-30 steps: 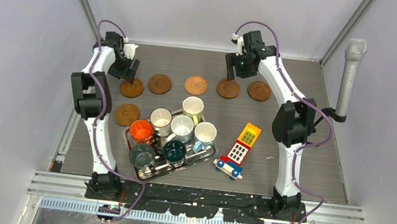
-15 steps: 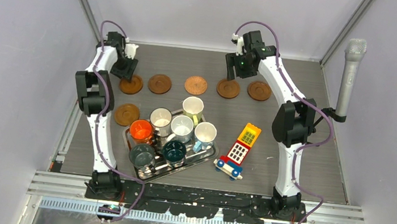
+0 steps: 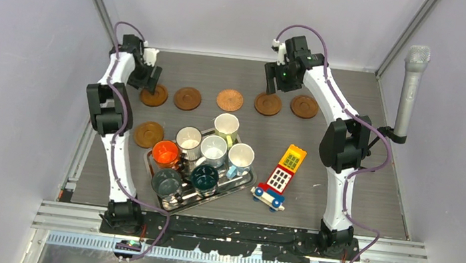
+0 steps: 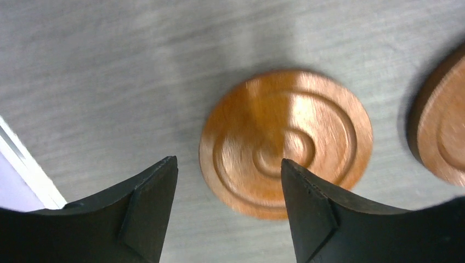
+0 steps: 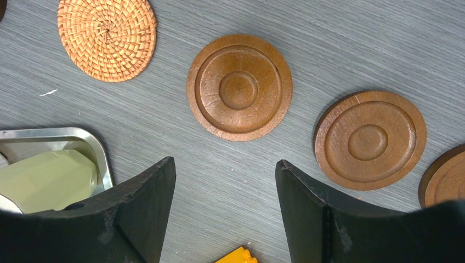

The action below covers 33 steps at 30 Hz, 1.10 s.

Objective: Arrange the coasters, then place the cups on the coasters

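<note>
From overhead, six coasters (image 3: 187,98) were counted on the bench (image 3: 308,211): five in a row along the far side and a lone coaster (image 3: 149,134) nearer, left of the tray (image 3: 230,190). The right wrist view also showed that the middle disc of the row was a woven coaster (image 5: 107,37) while its neighbours were ringed wood. A further wooden coaster (image 5: 445,176), cut by that view's right edge, could not be made out from above. The left wrist view alone gave the leftmost coaster (image 4: 285,137) at close range, blurred, its near rim partly hidden behind one finger (image 4: 310,216); contact could not be judged. The left arm was seen raised and stretched toward the far left, with the left end effector (image 3: 148,86) pointed down over that coaster, the jaws parted with nothing between them. The right arm was folded high at the far side, and the right end effector (image 3: 275,83) hung above the bench near the two right-hand coasters, likewise spread wide and empty. Seven cups (image 3: 213,149) were crowded upright on the metal tray, among them an orange cup (image 3: 164,152) and a pale yellow cup (image 3: 226,125) at its far corner; none was set on a coaster. A block toy (image 3: 280,176) lay just beside the tray on the right.
</note>
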### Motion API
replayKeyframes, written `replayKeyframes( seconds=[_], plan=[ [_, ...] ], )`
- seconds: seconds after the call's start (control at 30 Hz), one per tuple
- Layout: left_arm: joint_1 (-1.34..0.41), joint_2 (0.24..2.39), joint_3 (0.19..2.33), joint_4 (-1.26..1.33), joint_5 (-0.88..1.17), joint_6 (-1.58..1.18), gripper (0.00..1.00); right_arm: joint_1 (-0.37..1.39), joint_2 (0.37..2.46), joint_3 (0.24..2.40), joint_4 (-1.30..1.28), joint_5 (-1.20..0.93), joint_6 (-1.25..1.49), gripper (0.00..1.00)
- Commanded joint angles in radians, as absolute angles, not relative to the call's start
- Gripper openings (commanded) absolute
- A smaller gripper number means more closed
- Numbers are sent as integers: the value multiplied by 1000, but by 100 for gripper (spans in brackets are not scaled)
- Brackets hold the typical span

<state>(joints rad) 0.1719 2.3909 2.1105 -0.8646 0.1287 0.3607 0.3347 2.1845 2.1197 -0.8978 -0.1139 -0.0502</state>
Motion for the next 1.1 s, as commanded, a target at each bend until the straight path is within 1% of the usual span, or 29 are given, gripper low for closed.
replayKeyframes(
  seconds=[0.0, 0.1, 0.3, 0.53, 0.77, 0.93, 1.07],
  plan=[
    [216, 2173, 2038, -909, 223, 347, 73, 341, 2119, 2135, -878, -123, -54, 71],
    [230, 2065, 1913, -923, 270, 381, 75, 340, 2117, 2137, -878, -133, -51, 71],
    [232, 1889, 1580, -899, 299, 449, 78, 341, 2106, 2126, -880, -141, -52, 71],
    [231, 1803, 1346, -758, 204, 469, 81, 341, 2091, 2101, -878, -152, -48, 71],
    [230, 1826, 1272, -697, 131, 448, 78, 340, 2093, 2099, -881, -160, -39, 71],
    [234, 1858, 1253, -669, 45, 437, 69, 340, 2094, 2093, -881, -154, -40, 71],
    [259, 1885, 1278, -660, 8, 438, 64, 340, 2095, 2092, -881, -151, -42, 71]
  ],
)
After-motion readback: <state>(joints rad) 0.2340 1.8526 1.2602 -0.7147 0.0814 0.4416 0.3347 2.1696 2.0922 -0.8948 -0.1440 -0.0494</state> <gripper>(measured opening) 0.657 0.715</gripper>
